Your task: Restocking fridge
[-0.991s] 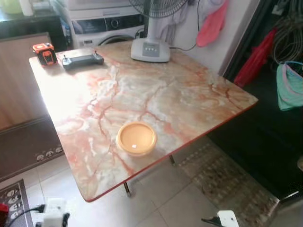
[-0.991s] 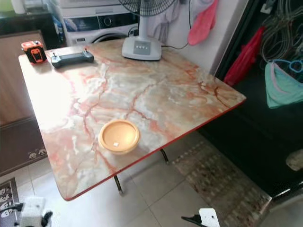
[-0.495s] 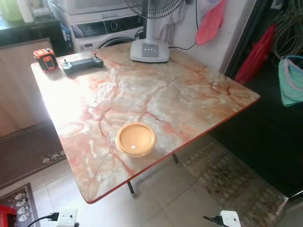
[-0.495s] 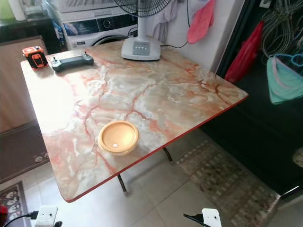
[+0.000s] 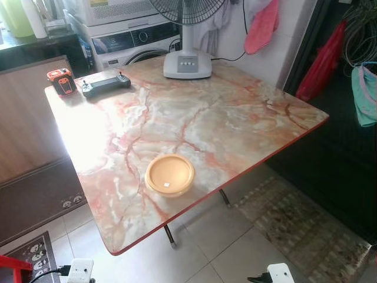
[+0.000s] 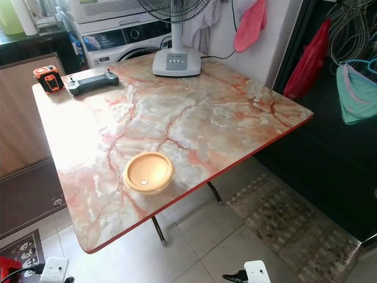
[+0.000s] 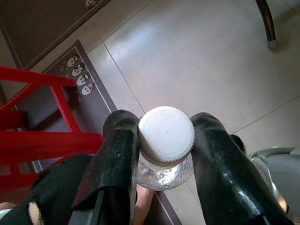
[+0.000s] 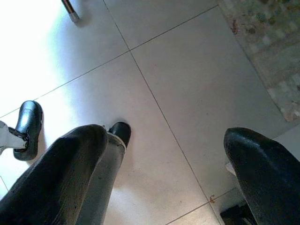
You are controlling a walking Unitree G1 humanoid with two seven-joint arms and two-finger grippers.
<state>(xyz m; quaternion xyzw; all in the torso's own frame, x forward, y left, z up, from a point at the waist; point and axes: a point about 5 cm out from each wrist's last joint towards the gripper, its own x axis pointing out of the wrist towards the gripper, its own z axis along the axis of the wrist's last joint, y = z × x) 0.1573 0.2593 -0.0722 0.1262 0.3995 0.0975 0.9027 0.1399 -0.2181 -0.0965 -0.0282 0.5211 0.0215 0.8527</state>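
Your left gripper was clamped on a clear bottle with a white screw cap, one black finger pressed against each side just under the cap. You held that bottle low, above the pale floor tiles, with a red frame and a dark patterned mat near it and the foot of a table leg farther off. Your right gripper hung over the same tiles with its two fingers spread wide and nothing between them; you could see a black shoe-like foot and the edge of a speckled rug beneath it.

Ahead of you stood a marble-patterned table with red edging. An orange bowl sat near its front edge, well apart from everything else on it. At the far side you had the white base of a standing fan, and at the far left corner a dark handheld controller lay just beside an orange and black tape measure. Behind the table stood a white washing machine, and pink cloth hung on the wall to the right of the fan. Further right you could make out a red bag against a dark opening.
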